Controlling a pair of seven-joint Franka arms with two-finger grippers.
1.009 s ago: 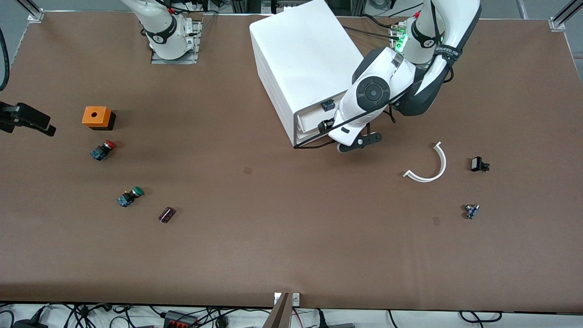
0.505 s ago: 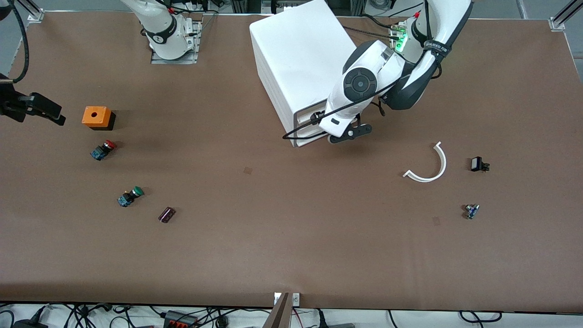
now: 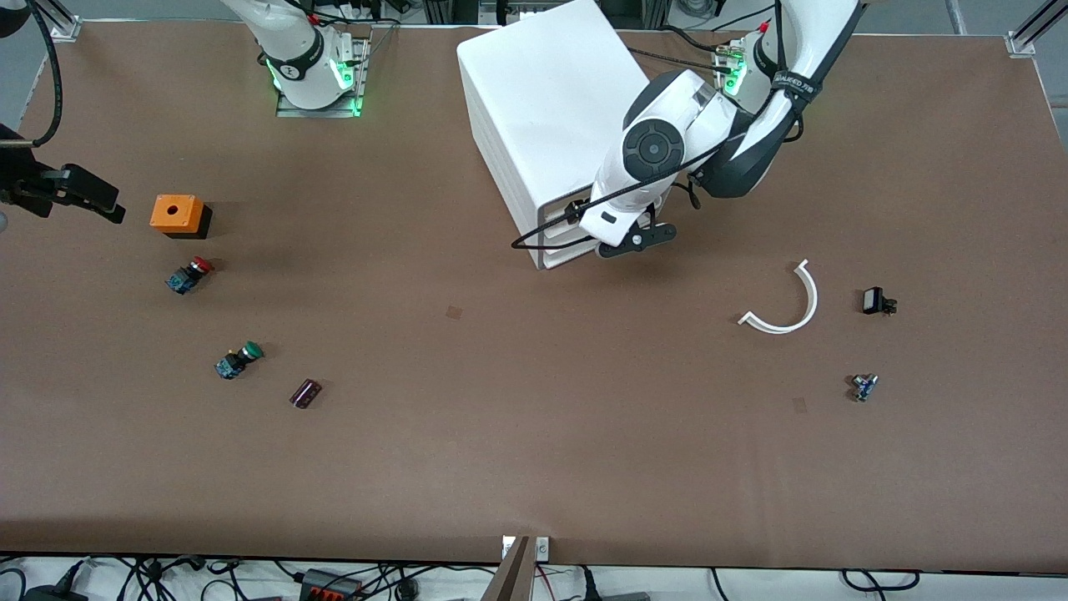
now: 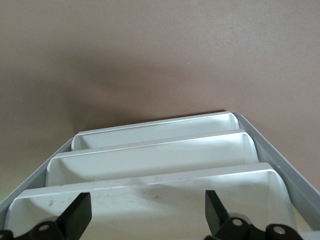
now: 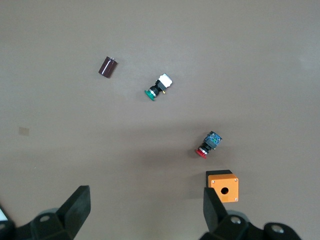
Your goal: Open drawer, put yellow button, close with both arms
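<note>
The white cabinet [image 3: 551,100] stands near the arms' bases, toward the left arm's end. Its uppermost drawer [image 3: 552,219] shows in the left wrist view as the closest white tray front [image 4: 150,200], in line with the fronts below it. My left gripper [image 3: 584,219] hangs open just over that drawer's front edge, its fingers [image 4: 75,217] wide apart and holding nothing. My right gripper [image 3: 62,196] is open and empty, up in the air over the table's edge at the right arm's end, beside the orange box [image 5: 223,186]. The yellow button is out of view.
Toward the right arm's end lie an orange box [image 3: 177,214], a red-capped button [image 3: 188,275], a green-capped button [image 3: 239,359] and a dark cylinder [image 3: 305,393]. Toward the left arm's end lie a white curved strip [image 3: 788,305], a small black part [image 3: 876,301] and a small blue part [image 3: 863,386].
The left gripper has moved in toward the cabinet, and the top drawer front that stuck out now sits in line. The right gripper has shifted slightly toward the bases.
</note>
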